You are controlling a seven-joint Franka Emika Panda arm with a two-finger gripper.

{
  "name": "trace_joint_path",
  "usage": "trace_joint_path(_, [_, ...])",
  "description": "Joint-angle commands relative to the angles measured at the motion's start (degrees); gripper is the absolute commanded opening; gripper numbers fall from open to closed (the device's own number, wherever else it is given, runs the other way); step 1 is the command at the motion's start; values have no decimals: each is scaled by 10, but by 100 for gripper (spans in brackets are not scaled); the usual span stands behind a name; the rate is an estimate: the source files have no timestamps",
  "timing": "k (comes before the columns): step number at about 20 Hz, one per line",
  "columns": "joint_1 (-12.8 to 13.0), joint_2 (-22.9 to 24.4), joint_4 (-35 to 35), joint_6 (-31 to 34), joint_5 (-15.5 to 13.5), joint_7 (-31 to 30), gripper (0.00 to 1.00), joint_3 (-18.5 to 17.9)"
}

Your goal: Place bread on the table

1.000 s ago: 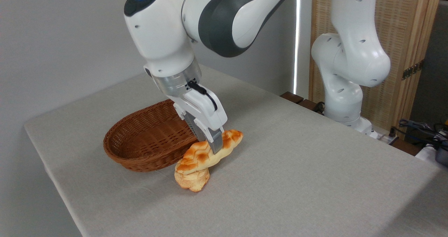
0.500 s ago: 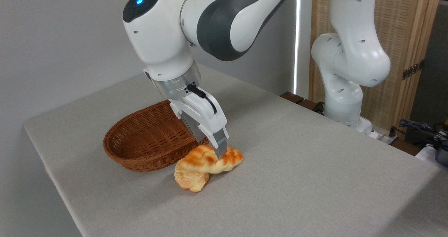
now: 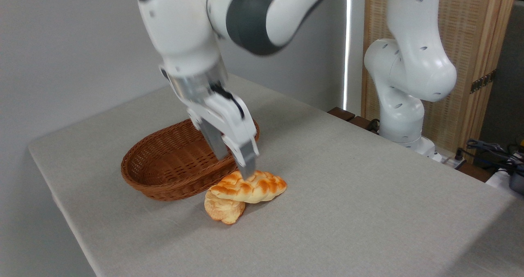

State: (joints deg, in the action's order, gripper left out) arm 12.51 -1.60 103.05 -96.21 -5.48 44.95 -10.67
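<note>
A: We start with the table (image 3: 368,195): grey cloth, mostly bare on the right. Our arm (image 3: 262,15) reaches over it from the right, blurred with motion.

B: Then the basket (image 3: 163,168), near the left end. We see nothing inside it from this angle.

A: And just in front of it, the bread (image 3: 251,187). It lies outside the basket, its right end on the cloth and its left end propped on the bun (image 3: 223,211). It may touch the basket's wall too; we cannot tell.

B: So it is down, but not flat. What of our gripper (image 3: 235,162)?

A: Its fingers stand apart, and the near fingertip sits right at the bread's top. Nothing is clamped between them. We judge the loaf released, though we cannot tell whether that tip is touching the crust.

B: Then we are at the letting-go step, nearly done with the task.

A: We think so. The next move calls for a straight lift away, so the finger does not drag the loaf sideways off the bun.

B: If it rolls, it lands on the cloth anyway.

A: True, so the risk is small. We only need to clear the crust cleanly and back off above the basket's rim.
</note>
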Motion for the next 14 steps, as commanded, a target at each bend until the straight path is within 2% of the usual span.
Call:
trace_joint_path(1, [6, 10, -50, 4, -2, 2, 100, 0])
trace_joint_path(5, [8, 10, -58, 4, 4, -11, 100, 2])
trace_joint_path(7, [7, 10, -60, -10, 32, -11, 100, -1])
trace_joint_path(9, [7, 8, -60, -34, 47, -10, 100, -1])
trace_joint_path(14, [5, -4, -59, -58, 39, -12, 100, -2])
